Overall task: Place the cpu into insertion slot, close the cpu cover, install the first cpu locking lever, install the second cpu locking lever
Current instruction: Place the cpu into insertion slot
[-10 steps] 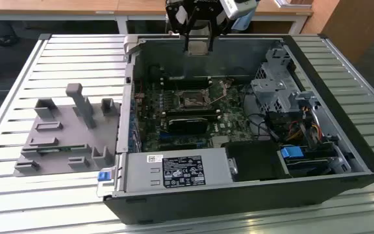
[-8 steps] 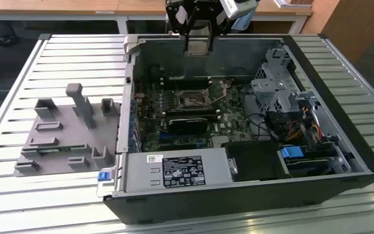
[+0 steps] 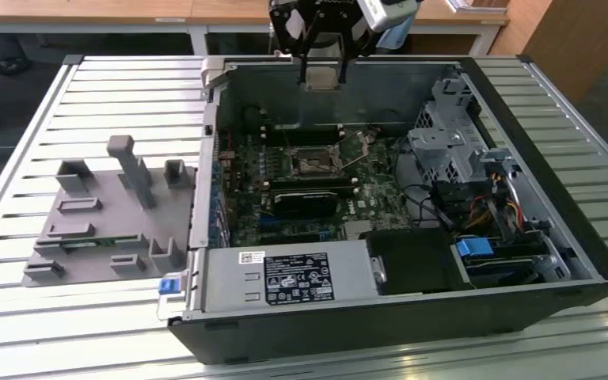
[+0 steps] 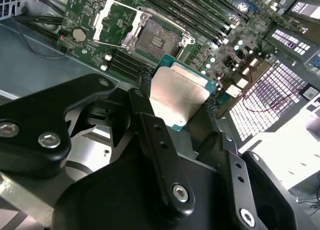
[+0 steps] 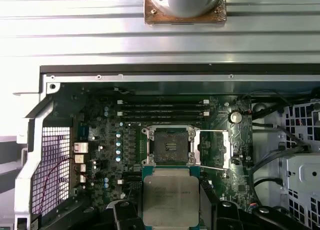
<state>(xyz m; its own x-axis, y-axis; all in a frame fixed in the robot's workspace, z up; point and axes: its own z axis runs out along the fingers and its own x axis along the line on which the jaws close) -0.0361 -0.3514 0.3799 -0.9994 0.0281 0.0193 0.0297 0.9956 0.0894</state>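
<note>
Currently: cpu in grasp, none of the four steps completed

Gripper (image 3: 323, 77) fingers are closed on two opposite edges of the cpu (image 5: 170, 197), holding it clear of the board, above the case (image 3: 557, 237) near its edge opposite the power supply (image 3: 288, 277). The insertion slot (image 5: 170, 146), near the middle of the motherboard (image 5: 100, 155), is empty. The cpu cover (image 5: 212, 133) is swung open just beside it, and a locking lever (image 5: 215, 167) lies released along the cover's edge. Judgement: seating, cover closure and both levers remain to be done. Memory slots (image 5: 162, 108) lie just beside the slot, with a black module (image 3: 309, 202) on its other side and cables (image 3: 473, 210) well apart; nothing visible obstructs the slot from above
</note>
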